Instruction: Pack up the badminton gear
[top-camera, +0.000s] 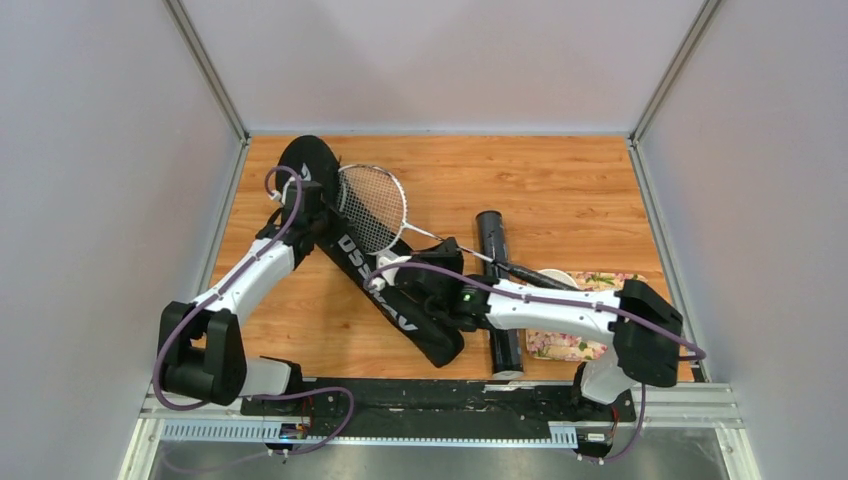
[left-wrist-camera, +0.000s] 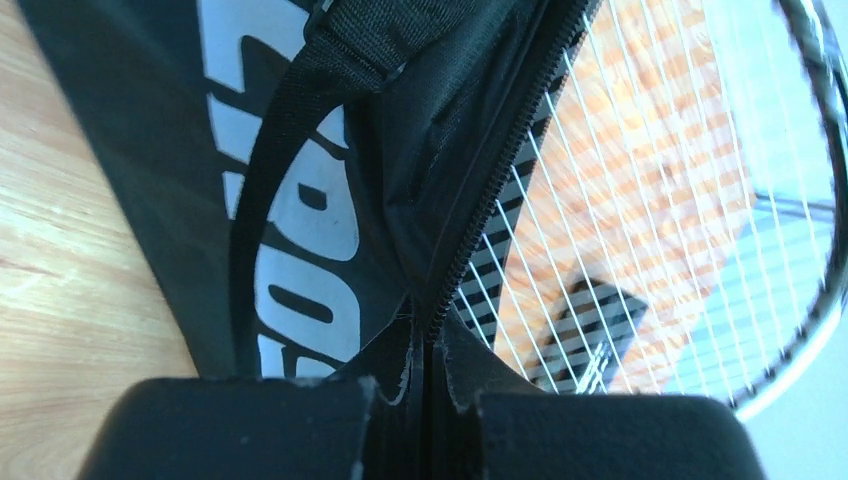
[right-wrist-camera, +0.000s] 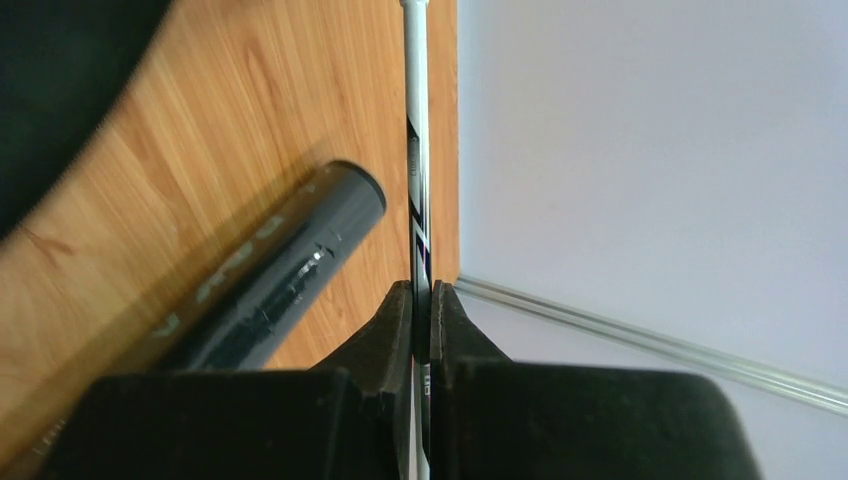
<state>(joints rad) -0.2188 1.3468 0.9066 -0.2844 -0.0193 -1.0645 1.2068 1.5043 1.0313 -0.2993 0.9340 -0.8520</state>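
The black racket bag (top-camera: 400, 305) with white lettering lies slantwise on the wooden table. My left gripper (top-camera: 316, 208) is shut on the bag's zipper edge (left-wrist-camera: 432, 335) near its wide end. A silver racket (top-camera: 372, 205) has its strung head at the bag's opening, and the strings show in the left wrist view (left-wrist-camera: 650, 200). My right gripper (top-camera: 447, 252) is shut on the racket's thin shaft (right-wrist-camera: 420, 230). The racket's black handle (top-camera: 530, 272) crosses the long dark tube (top-camera: 500, 290), which also shows in the right wrist view (right-wrist-camera: 285, 275). No shuttlecocks and no second racket are in view.
A flower-patterned tray (top-camera: 575, 345) lies at the right, partly under my right arm. A small white bowl (top-camera: 560, 275) peeks out beside the racket handle. Grey walls close in the table on three sides.
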